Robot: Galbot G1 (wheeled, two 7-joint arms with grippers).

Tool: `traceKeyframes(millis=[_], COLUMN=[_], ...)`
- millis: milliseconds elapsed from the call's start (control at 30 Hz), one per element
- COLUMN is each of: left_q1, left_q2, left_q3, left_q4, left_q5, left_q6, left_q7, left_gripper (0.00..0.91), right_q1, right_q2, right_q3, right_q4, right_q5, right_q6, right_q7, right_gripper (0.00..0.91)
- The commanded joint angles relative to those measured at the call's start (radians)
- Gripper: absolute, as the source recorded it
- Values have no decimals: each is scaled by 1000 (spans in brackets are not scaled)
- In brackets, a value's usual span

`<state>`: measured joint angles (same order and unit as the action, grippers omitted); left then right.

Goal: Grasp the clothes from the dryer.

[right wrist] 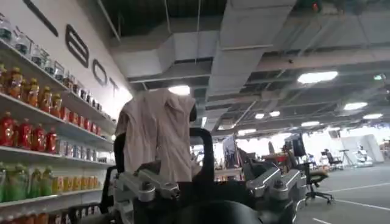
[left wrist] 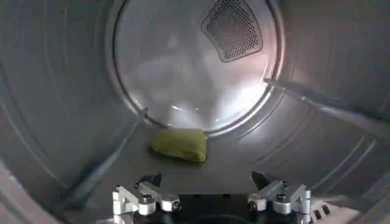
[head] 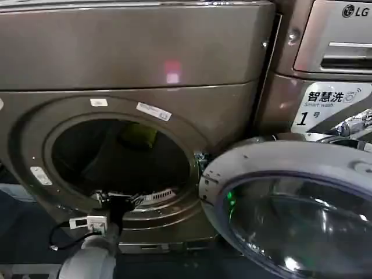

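The dryer (head: 145, 58) stands with its round door (head: 273, 160) swung open to the right. The clothes (left wrist: 178, 144), a small yellow-green bundle, lie on the drum floor near the back wall; they also show deep inside the opening as the clothes (head: 139, 135) in the head view. My left gripper (head: 116, 199) sits at the lower lip of the opening. In the left wrist view the left gripper (left wrist: 206, 180) is open, short of the clothes and apart from them, with nothing between its fingers. My right gripper (right wrist: 201, 167) is open and empty, pointing out into the room.
Drum paddles (left wrist: 103, 161) run along the drum wall on both sides of the clothes. A second machine with a silver LG panel (head: 340, 35) stands at the right. The right wrist view holds shelves of bottles (right wrist: 36, 134) and a beige cloth (right wrist: 158, 131) on a stand.
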<state>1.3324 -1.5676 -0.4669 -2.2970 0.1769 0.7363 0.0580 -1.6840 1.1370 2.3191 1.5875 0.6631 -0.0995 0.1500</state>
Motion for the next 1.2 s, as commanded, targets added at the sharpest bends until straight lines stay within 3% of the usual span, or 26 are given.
traceKeyframes(millis=[33, 1200], left_q1=[0, -6], left_q2=[0, 2], left_q3=[-2, -5], left_q4=[0, 7], left_q5=[-7, -5], left_q6=[49, 49], left_q7=[3, 11], left_gripper=[907, 907], right_q1=[2, 10], right_q2=[1, 1], right_q3=[-1, -18], right_q4=[1, -7], right_q5=[-2, -47], right_q6=[0, 4], right_q7=[1, 0], right_gripper=[907, 907])
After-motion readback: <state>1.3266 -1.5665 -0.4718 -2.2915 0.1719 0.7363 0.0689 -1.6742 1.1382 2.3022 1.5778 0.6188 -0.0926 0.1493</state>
